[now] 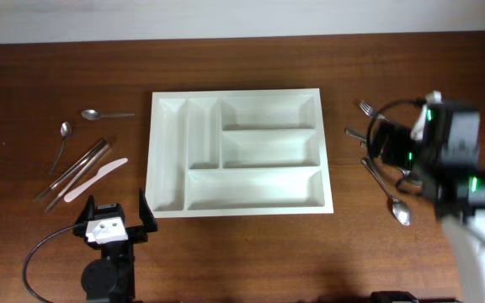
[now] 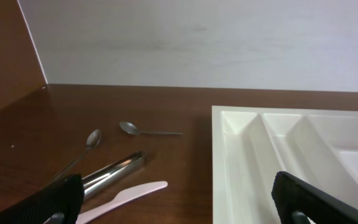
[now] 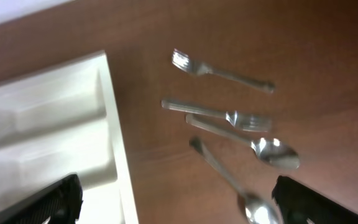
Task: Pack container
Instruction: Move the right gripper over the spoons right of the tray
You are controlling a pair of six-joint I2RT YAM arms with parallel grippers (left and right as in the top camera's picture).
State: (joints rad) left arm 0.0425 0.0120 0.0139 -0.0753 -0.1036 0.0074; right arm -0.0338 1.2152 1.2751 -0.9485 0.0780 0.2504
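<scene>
Locate the large white rectangular plastic cutlery tray (image 1: 255, 187) at the centre of the brown wooden table (image 1: 242, 261), with its 2 narrow slots on your left. The left gripper (image 1: 114, 220) sits just beside the tray's near left corner, its jaws spread wide and gripping nothing. Left of the tray lie 2 small metal spoons (image 1: 99, 114), a long metal utensil (image 1: 78, 168) and a white plastic knife (image 1: 95, 178). The right gripper (image 3: 179, 205) hovers above the metal forks (image 3: 219, 71) and large metal spoons (image 3: 277, 152) right of the tray, its jaws wide apart and holding nothing.
</scene>
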